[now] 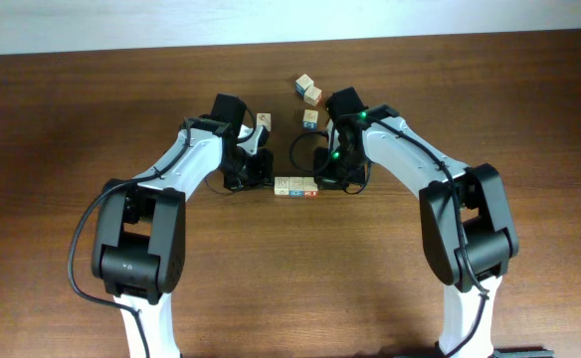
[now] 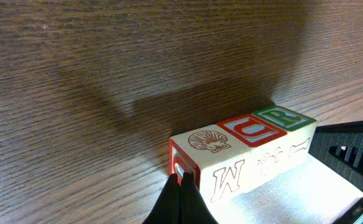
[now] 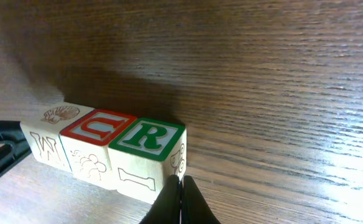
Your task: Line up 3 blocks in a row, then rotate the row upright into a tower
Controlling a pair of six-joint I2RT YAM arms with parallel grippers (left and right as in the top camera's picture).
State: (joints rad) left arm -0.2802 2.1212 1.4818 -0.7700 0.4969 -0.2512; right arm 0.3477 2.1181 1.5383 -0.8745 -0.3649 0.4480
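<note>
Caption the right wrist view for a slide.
Shut right pincer at the R end of a three-block row on the wooden table.

I count seven wooden cubes: three blocks (image 1: 295, 186) in one row, four loose cubes (image 1: 310, 119) behind it. My rig shows two arms (image 1: 186, 154), and two grippers, the left gripper (image 2: 180, 186) and the right gripper (image 3: 181, 186).

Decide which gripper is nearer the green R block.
Right. The right gripper sits at the outer end of the green R block; the left gripper is at the row's opposite end, by the shell block.
</note>
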